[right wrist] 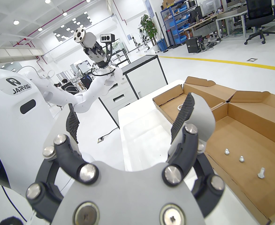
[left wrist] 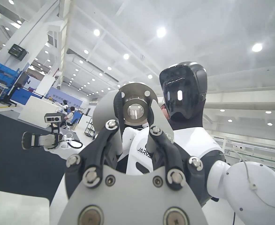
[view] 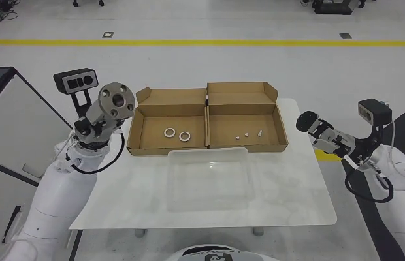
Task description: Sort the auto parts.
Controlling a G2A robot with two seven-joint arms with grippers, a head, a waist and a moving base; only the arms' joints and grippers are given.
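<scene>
I saw bare counter [view: 300, 189] around a clear plastic tray [view: 208, 151] and two cardboard boxes [view: 150, 134]. Off its left edge my left claw [left wrist: 135, 104] clamped a flanged metal hub [left wrist: 134, 91], bore upward; my right claw [right wrist: 130, 101] hung open off the right edge. Pale rings [view: 170, 132] lay in one box, bolts [right wrist: 241, 158] in the other.

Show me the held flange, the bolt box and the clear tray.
held flange [view: 116, 98]: top view, middle of round face.
bolt box [view: 249, 122]: top view, bare floor.
clear tray [view: 207, 151]: top view, far rim.
</scene>
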